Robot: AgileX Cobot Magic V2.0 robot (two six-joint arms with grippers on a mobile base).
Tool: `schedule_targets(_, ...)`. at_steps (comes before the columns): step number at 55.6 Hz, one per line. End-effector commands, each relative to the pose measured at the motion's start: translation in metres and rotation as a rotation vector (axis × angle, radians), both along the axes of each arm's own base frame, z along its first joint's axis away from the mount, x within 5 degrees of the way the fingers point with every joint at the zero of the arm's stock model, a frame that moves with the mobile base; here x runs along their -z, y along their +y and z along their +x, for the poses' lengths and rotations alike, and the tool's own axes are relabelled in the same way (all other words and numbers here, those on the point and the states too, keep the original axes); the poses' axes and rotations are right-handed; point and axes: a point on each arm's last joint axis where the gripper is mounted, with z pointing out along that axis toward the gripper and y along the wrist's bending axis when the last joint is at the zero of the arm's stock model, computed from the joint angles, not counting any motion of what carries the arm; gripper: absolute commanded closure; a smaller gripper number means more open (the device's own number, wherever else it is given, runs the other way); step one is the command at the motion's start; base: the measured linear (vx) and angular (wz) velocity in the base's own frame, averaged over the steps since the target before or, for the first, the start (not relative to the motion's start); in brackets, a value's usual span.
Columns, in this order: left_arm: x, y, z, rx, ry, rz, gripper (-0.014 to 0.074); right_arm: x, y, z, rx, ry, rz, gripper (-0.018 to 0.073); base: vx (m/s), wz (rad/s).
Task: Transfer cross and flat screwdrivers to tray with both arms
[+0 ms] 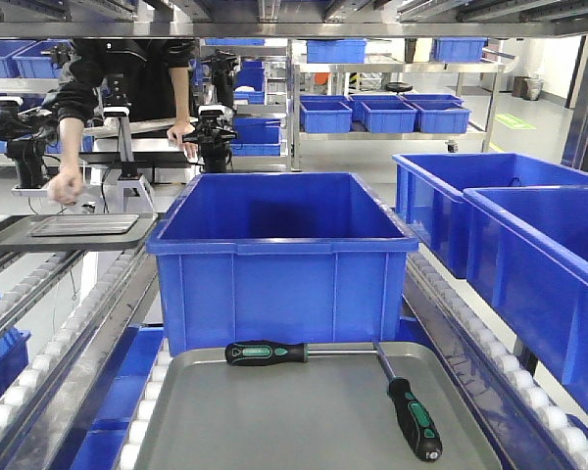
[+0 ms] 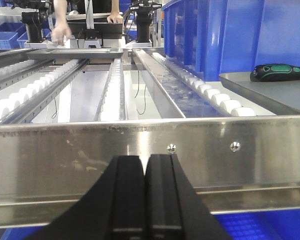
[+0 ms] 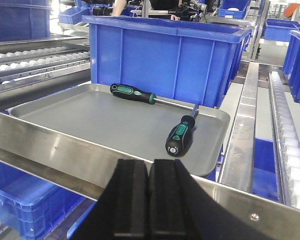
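Already, in the front-facing view, both black-handled, green-banded steel-shafted screwdrivers lie inside the wide, shallow grey metal tray [image 1: 274, 431] at the bottom centre of the frame: one [image 1: 267, 352] flat along the far rim, the other [image 1: 413, 415] slanting down the right side, their shafts meeting near the tray's far right corner. A deep blue plastic bin [image 1: 279, 257] stands just behind the tray. Neither arm shows here.

In the left wrist view, the left gripper [image 2: 145, 200] sits low centre with its jaws pressed together, holding nothing, in front of a steel rail [image 2: 150, 145]; one handle [image 2: 282, 73] peeks in at the right edge.

In the right wrist view, the right gripper [image 3: 150, 200] likewise has its jaws closed and empty, with the tray and both tools ahead at mid-frame.

The transfer looks done; the sensible finish is keeping both arms back, clear of the rail and tray rim.
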Motion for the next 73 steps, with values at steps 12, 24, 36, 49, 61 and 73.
schedule_targets(12, -0.016, 0.001, -0.001, -0.01, -0.114, -0.015, 0.0594, 0.014, -0.024, 0.009, 0.281, -0.039, 0.01, 0.0567, 0.0, 0.0)
schedule_targets(24, -0.016, 0.001, -0.001, -0.01, -0.114, -0.015, 0.0594, 0.075, -0.033, 0.007, 0.388, -0.176, 0.072, 0.0567, 0.0, 0.0)
schedule_targets(36, -0.016, 0.001, -0.001, -0.01, -0.115, -0.015, 0.0594, 0.101, -0.031, 0.011, 0.372, -0.177, 0.133, 0.0567, 0.0, 0.0)
schedule_targets(49, -0.016, 0.001, -0.001, -0.01, -0.115, -0.015, 0.0594, 0.102, -0.031, 0.011, 0.372, -0.175, 0.13, 0.0567, 0.0, 0.0)
schedule_targets(61, -0.016, 0.001, -0.001, -0.01, -0.115, -0.015, 0.0594, 0.102, -0.031, 0.011, 0.372, -0.175, 0.13, 0.0567, 0.0, 0.0)
schedule_targets(73, -0.016, 0.001, -0.001, -0.01, -0.115, -0.015, 0.0594, 0.102, -0.031, 0.011, 0.372, -0.171, 0.129, 0.0567, 0.0, 0.0)
